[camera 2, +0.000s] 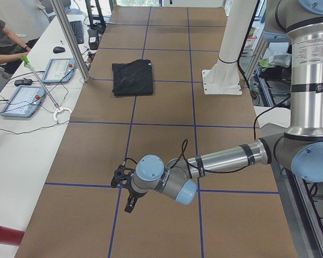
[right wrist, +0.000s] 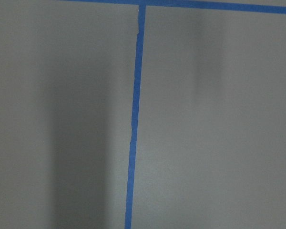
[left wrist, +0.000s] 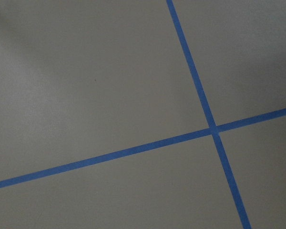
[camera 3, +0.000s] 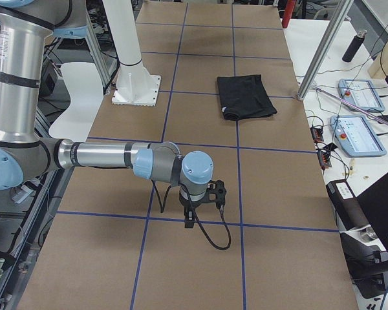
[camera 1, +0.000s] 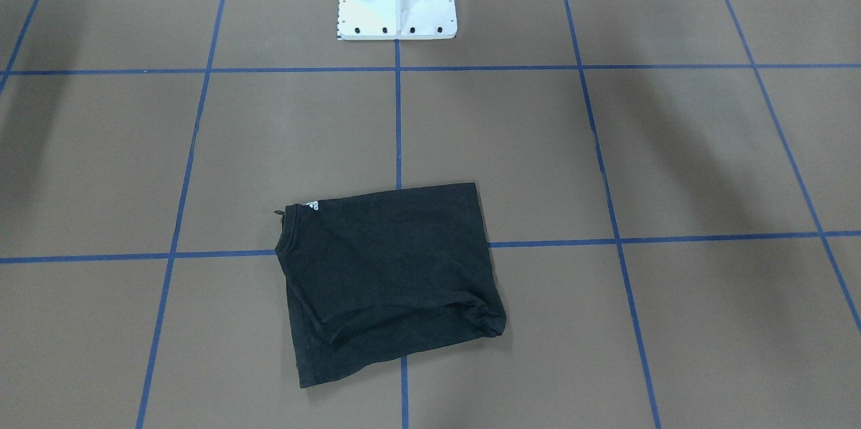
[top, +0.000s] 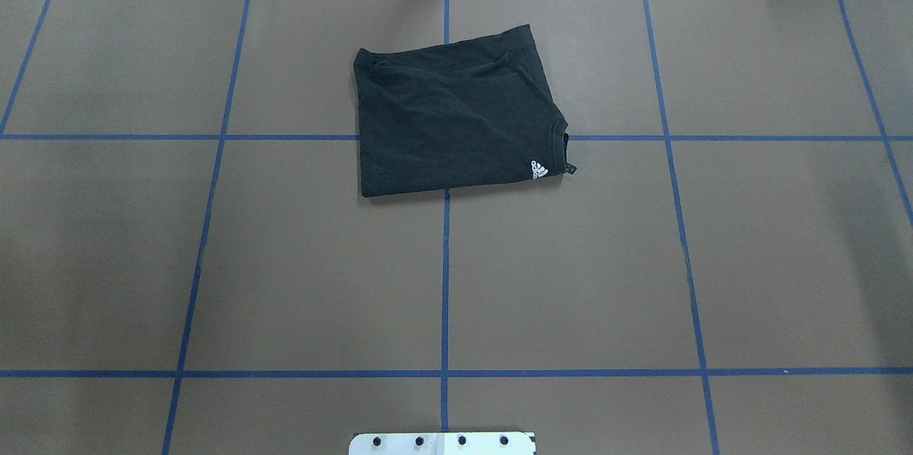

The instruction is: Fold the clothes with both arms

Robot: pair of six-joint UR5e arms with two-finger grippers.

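Note:
The black T-shirt [top: 456, 116] lies folded into a rough rectangle at the table's far middle. It also shows in the front view [camera 1: 390, 274] and both side views [camera 2: 132, 78] [camera 3: 246, 97]. A small white mark shows by its collar [top: 540, 170]. My left gripper [camera 2: 130, 203] hangs low over bare table far from the shirt, and it is open. My right gripper [camera 3: 189, 218] hangs likewise at the table's other end, and it is open too. Both wrist views show only brown table and blue tape.
The white bolted base plate [camera 1: 397, 12] stands at the robot's side of the table. Blue tape lines [top: 446, 262] grid the brown surface. Teach pendants [camera 2: 24, 99] and cables lie on the white side bench, where a person [camera 2: 2, 43] sits.

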